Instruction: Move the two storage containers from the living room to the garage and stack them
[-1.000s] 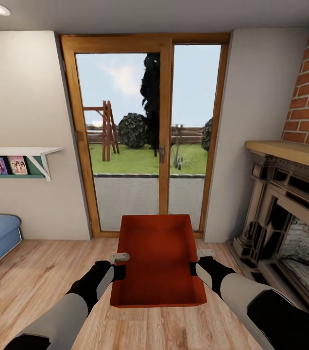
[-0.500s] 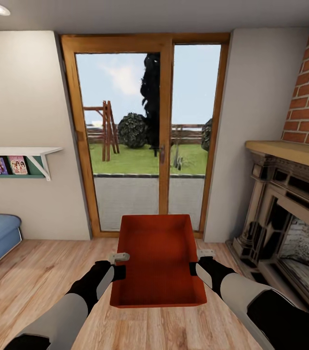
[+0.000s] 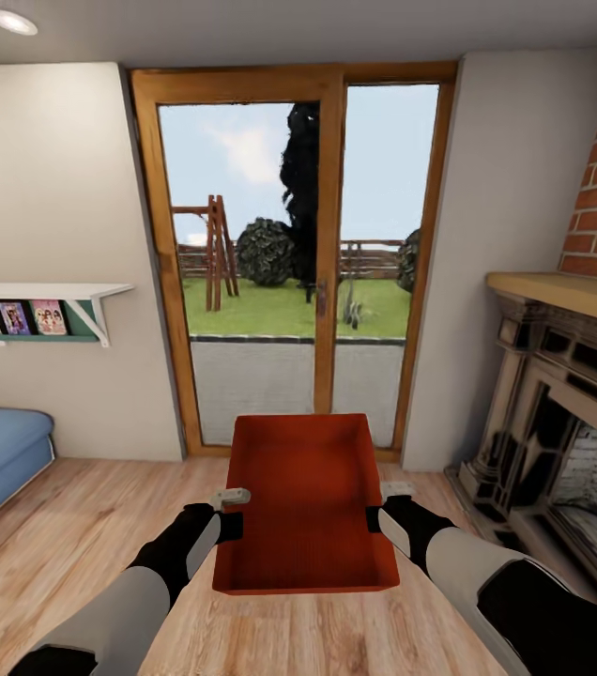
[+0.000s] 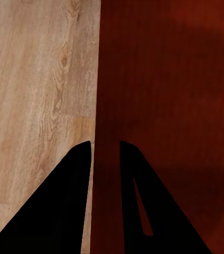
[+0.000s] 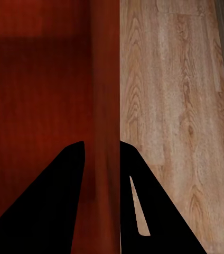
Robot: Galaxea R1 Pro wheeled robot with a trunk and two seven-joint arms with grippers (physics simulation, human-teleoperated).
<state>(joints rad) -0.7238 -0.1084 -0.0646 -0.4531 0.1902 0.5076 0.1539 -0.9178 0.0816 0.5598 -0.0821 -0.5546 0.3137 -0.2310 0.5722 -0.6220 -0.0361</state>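
Everything behind has slid slightly rightward since a second ago, so the camera turned; the bin kept its place between the arms. Left gripper [image 3: 232,495] at 9 o'clock and right gripper [image 3: 394,489] at 3 o'clock each pinch a side wall of the red-orange rectangular open-top plastic container [image 3: 304,498], carried above the light wood plank floor [image 3: 73,535]. At 12 o'clock stands a wood-framed glass door [image 3: 294,263].

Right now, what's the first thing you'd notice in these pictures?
The bright red-orange storage container sits front and centre, held over the wood floor by the left gripper and right gripper clamped on its side walls. Behind it stands a glass door showing a green garden, with a fireplace on the right.
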